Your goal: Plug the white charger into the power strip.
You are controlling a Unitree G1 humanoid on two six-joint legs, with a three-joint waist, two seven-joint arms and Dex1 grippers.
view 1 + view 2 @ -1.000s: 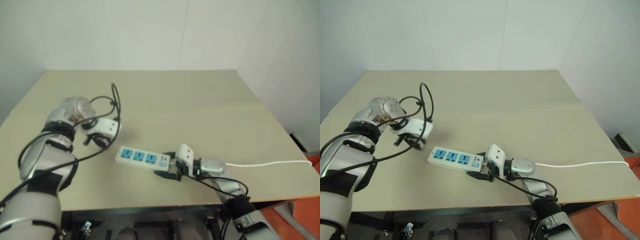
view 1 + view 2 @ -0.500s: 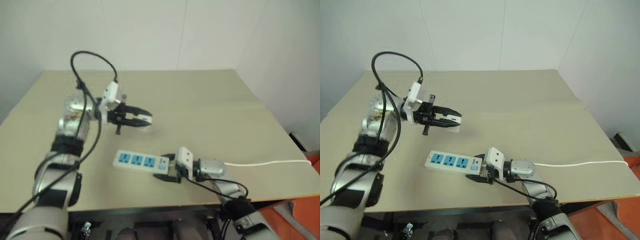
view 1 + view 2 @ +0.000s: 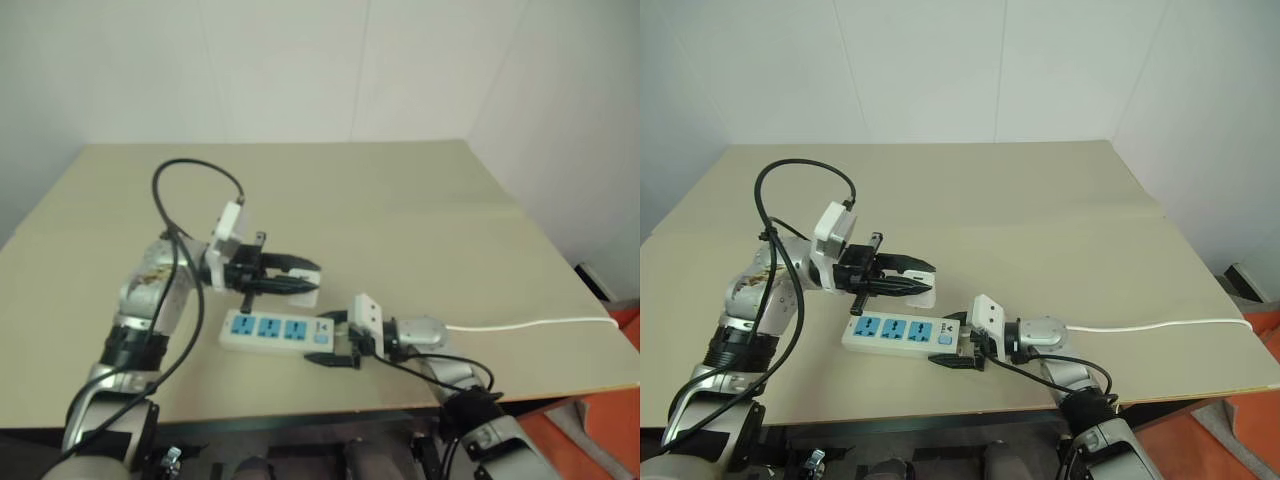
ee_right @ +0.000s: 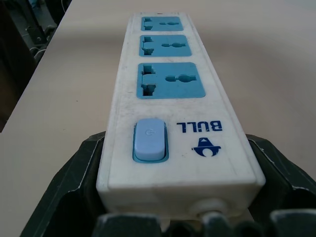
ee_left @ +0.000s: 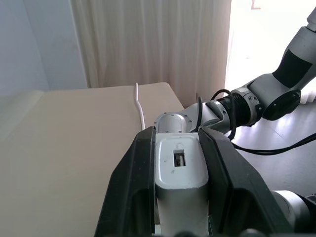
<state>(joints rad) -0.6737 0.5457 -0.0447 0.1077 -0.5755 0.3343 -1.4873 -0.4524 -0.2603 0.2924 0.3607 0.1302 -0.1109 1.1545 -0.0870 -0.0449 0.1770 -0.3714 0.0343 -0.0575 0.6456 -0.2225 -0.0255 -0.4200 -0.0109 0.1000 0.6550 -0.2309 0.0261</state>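
Charger picked up, not plugged yet. Left pincer (image 3: pixel 912 279) clamps white charger (image 5: pixel 180 170), mid-frame, just above power strip (image 3: pixel 902 334) on table (image 3: pixel 1040 220). Right pincer (image 3: pixel 958 352) grips strip's switch end, lower centre. Left to do: align w/ blue socket (image 4: pixel 172 80), push in.

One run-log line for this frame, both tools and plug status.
left tool: shut on white charger | right tool: shut on power strip, switch end | charger above strip, not yet plugged

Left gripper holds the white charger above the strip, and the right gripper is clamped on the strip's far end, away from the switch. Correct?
Not quite. The right gripper clamps the power strip at the switch end, as the right wrist view shows. The left gripper does hold the white charger above it.
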